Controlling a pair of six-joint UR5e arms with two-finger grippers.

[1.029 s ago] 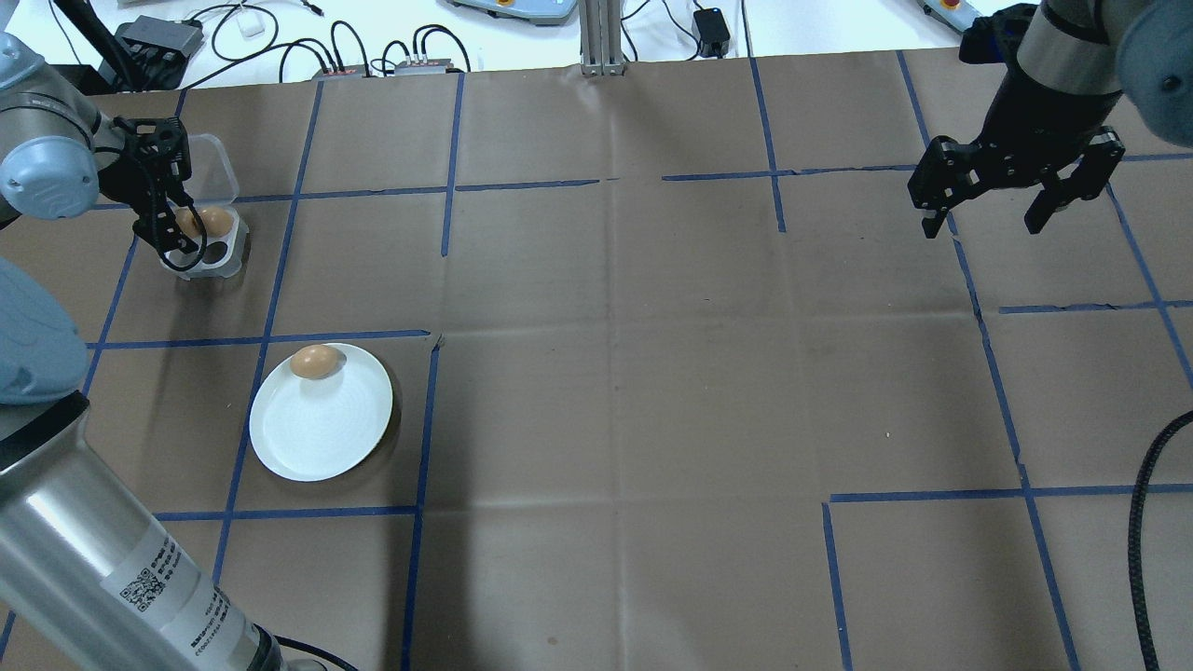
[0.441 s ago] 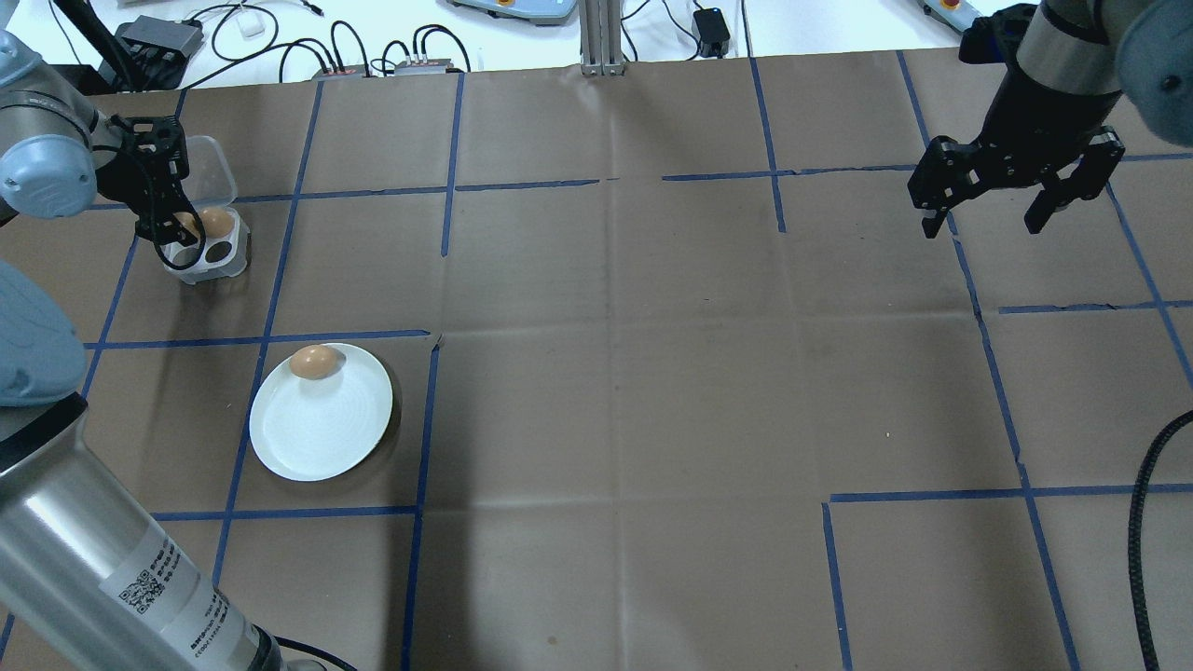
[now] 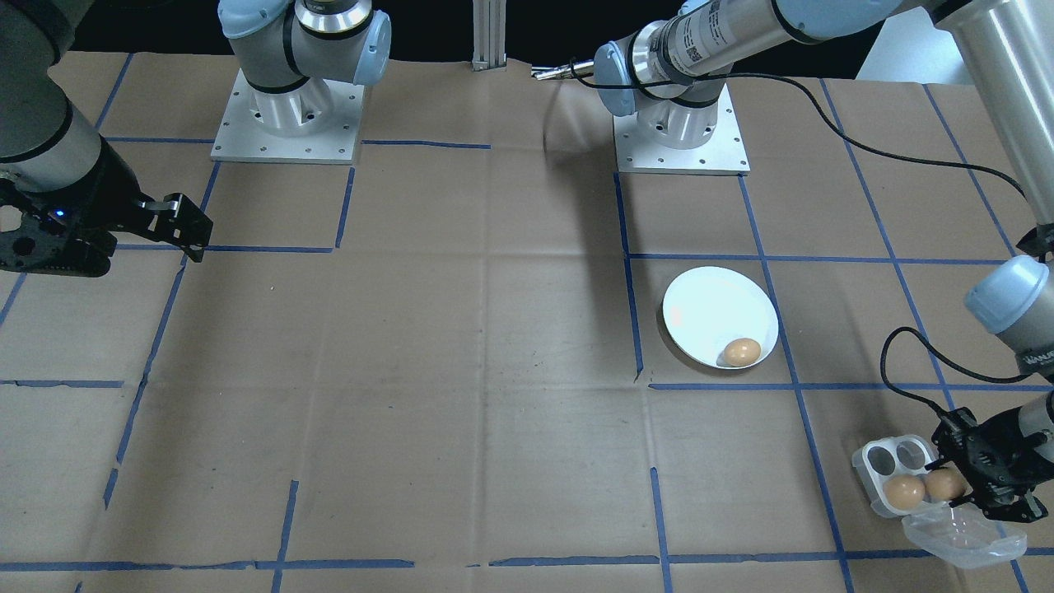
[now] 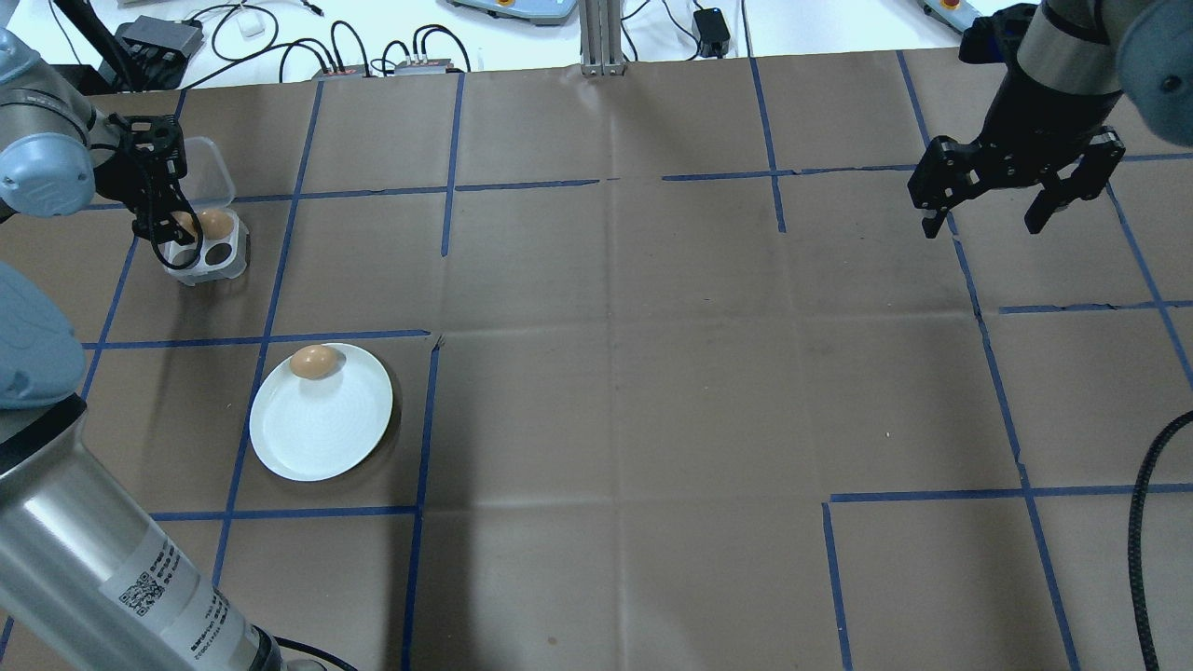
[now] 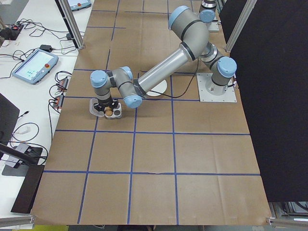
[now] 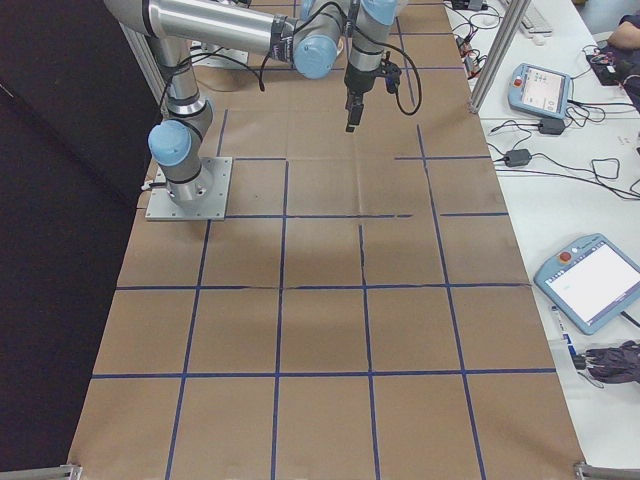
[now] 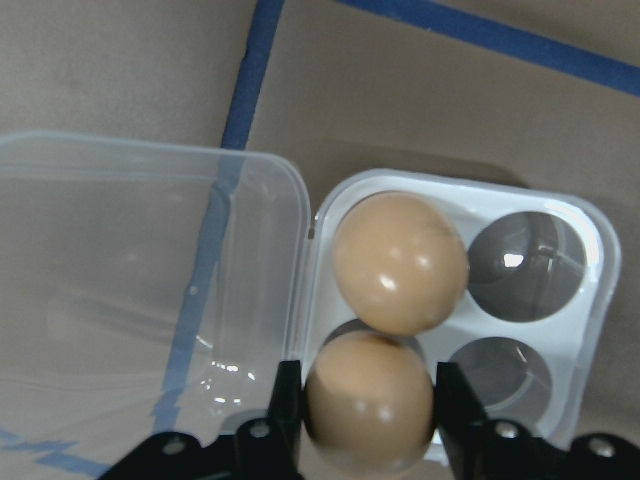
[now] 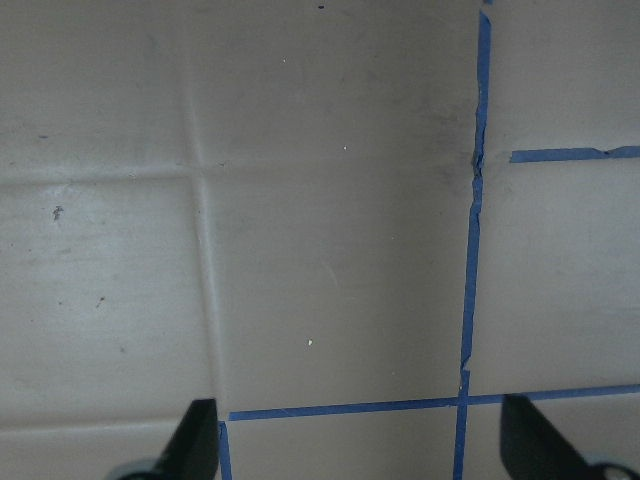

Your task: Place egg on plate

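Observation:
A small white egg tray holds one brown egg beside three bare holes. My left gripper is shut on a second egg, lifted out of its hole, one finger pressed on each side; the other egg sits just beyond it. From overhead, the left gripper is over the tray at the far left. The round white plate lies nearer the robot, with one brown egg on its far rim. My right gripper hangs open above the far right of the table, holding nothing.
The tray's clear lid lies open flat beside it. Blue tape lines grid the brown table cover. Cables and boxes sit past the far edge. A black cable runs down at the right.
The left gripper has risen slightly at the tray. The right arm, the plate and its egg have not moved.

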